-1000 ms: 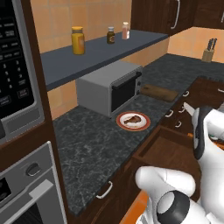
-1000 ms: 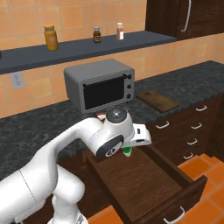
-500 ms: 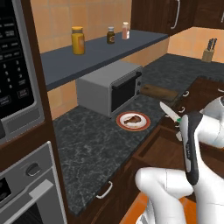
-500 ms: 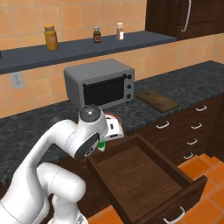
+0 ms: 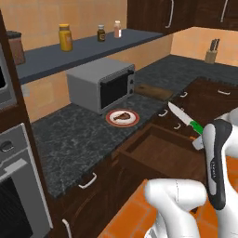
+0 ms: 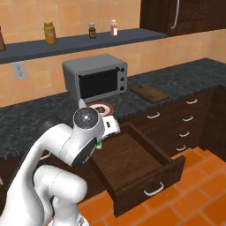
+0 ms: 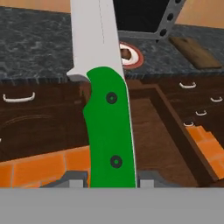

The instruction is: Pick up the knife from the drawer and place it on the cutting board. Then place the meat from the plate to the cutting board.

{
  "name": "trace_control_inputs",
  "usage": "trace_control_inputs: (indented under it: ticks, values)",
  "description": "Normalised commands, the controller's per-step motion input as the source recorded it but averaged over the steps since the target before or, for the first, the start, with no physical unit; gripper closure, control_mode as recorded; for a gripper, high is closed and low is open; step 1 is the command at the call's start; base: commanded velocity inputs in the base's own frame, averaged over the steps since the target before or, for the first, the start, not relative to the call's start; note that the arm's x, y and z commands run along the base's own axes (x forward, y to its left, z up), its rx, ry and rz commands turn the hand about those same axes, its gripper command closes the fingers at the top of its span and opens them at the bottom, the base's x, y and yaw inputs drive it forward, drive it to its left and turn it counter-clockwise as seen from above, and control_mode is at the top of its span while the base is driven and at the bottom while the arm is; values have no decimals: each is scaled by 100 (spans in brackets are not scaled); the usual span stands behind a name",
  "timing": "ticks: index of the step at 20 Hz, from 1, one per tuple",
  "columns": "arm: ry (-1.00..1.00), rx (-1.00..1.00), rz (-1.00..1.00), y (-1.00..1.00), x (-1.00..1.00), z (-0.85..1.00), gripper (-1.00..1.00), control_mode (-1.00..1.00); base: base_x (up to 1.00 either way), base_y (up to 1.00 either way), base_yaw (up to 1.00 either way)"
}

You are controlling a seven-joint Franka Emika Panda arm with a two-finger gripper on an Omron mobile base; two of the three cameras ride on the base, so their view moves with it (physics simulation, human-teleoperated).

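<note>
Knife (image 7: 108, 131) sits pinched by its green handle in the jaws, blade pointing away, lifted above the open drawer (image 5: 160, 151). Best carry it level over the bench (image 5: 79, 139) to the cutting board (image 5: 153, 91), past the plate (image 5: 122, 117), and lower it flat.

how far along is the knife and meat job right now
Done: the knife is out of the open drawer, its green handle gripped in the tool, blade pointing toward the counter. In hand: carrying it above the drawer. Left: lay it on the cutting board beside the toaster oven, then move the meat, which sits on the plate, onto that board.
</note>
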Motion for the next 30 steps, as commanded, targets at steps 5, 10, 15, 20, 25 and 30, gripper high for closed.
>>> trace_control_inputs:
  ticks: [5, 10, 15, 20, 25, 30]
  values:
    - [0, 0, 0, 0, 0, 0, 100, 100, -83, -94, 6]
    - [0, 0, 0, 0, 0, 0, 100, 100, -16, -100, 27]
    - [0, 0, 0, 0, 0, 0, 100, 100, 0, -100, 35]
    - [0, 0, 0, 0, 0, 0, 100, 100, 97, -32, 0]
    - [0, 0, 0, 0, 0, 0, 100, 100, 22, -82, 2]
    - [0, 0, 0, 0, 0, 0, 100, 100, -1, -100, 14]
